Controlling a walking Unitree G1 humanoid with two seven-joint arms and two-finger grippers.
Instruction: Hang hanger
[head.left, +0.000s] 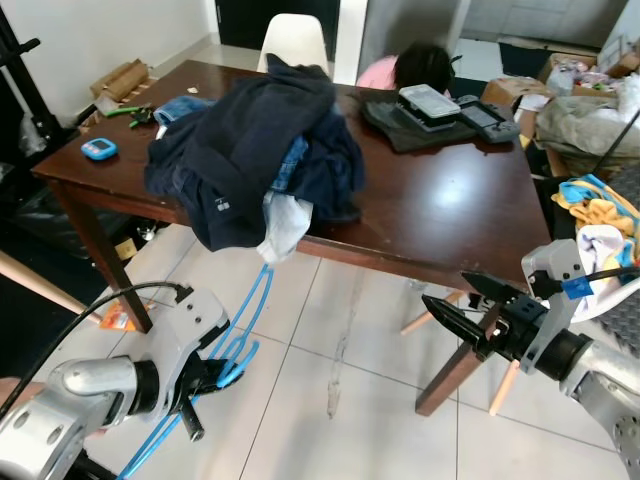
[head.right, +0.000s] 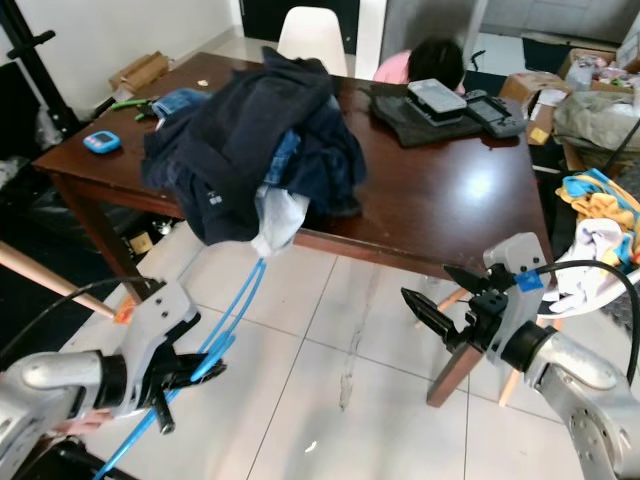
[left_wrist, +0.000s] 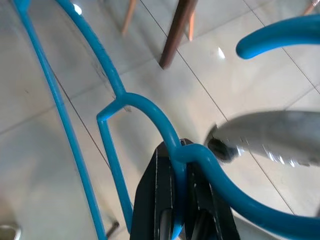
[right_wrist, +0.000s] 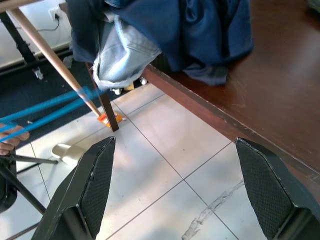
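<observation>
Blue plastic hanger is held low over the tiled floor, in front of the table's near edge. It is clamped at its hook base by the left gripper, whose fingers are pressed together on the wire in the left wrist view. The hanger's upper end reaches toward the pile of dark clothes at the table's front edge. The right gripper is held beside the table's near right leg, fingers spread wide apart, nothing between them. A person is bent down behind the table's far side.
</observation>
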